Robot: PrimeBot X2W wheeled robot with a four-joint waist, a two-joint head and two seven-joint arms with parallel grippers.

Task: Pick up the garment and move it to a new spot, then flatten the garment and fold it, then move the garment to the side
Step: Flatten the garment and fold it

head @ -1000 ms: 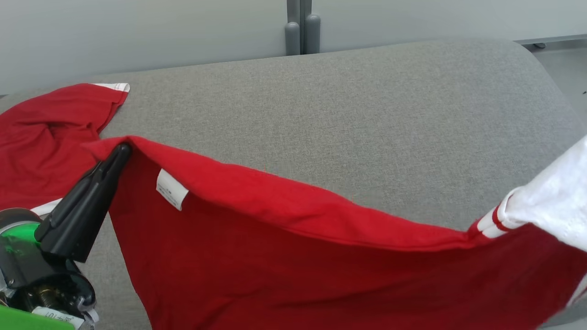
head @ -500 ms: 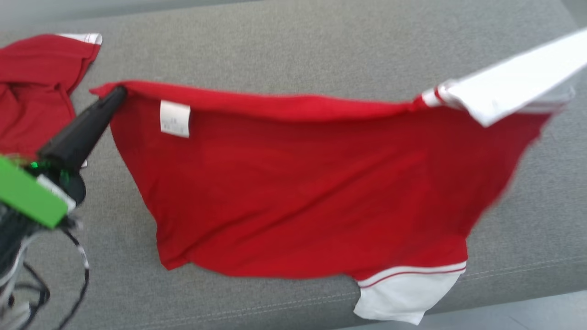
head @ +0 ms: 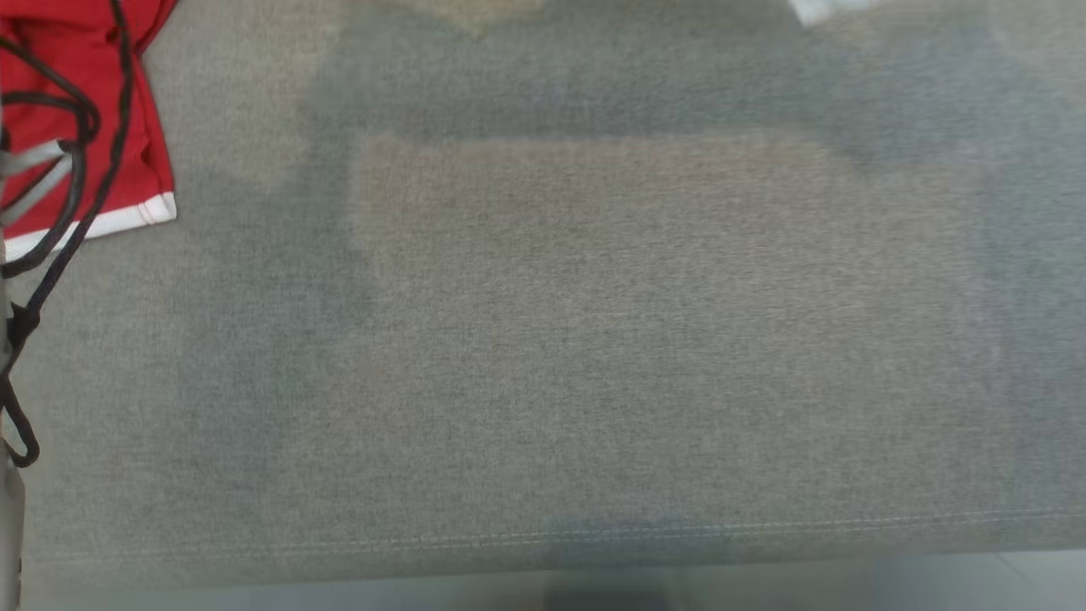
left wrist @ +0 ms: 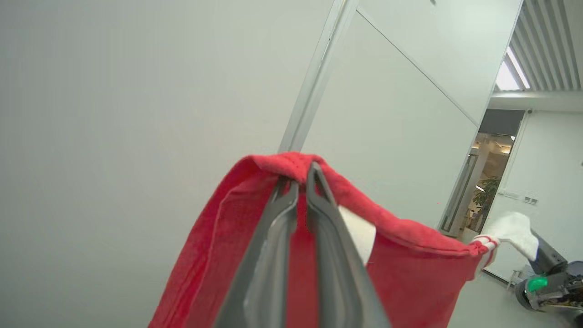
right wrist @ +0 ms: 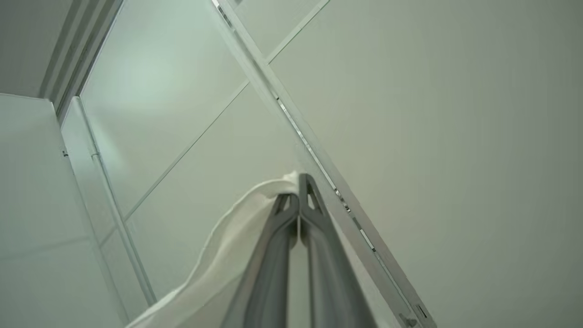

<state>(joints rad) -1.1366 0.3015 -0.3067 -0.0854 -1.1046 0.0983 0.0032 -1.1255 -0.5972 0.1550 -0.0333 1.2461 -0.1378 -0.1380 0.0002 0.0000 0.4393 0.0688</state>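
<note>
The garment is red with white trim and hangs in the air, stretched between both grippers. In the left wrist view my left gripper is shut on a red edge of it. At that view's right my right gripper holds the white end. The right wrist view shows my right gripper shut on white fabric. In the head view a white tip shows at the top edge. A red piece with a white hem lies at the top left; whether it belongs to the same garment I cannot tell.
A wide grey cushion spreads below, with a seam along its front edge and pale floor beyond. Dark cables hang at the left. Pale wall panels stand behind the grippers, with a doorway at the right.
The head view has swung down over the cushion. The spread garment and my left gripper have passed out of its top. Both grips have held.
</note>
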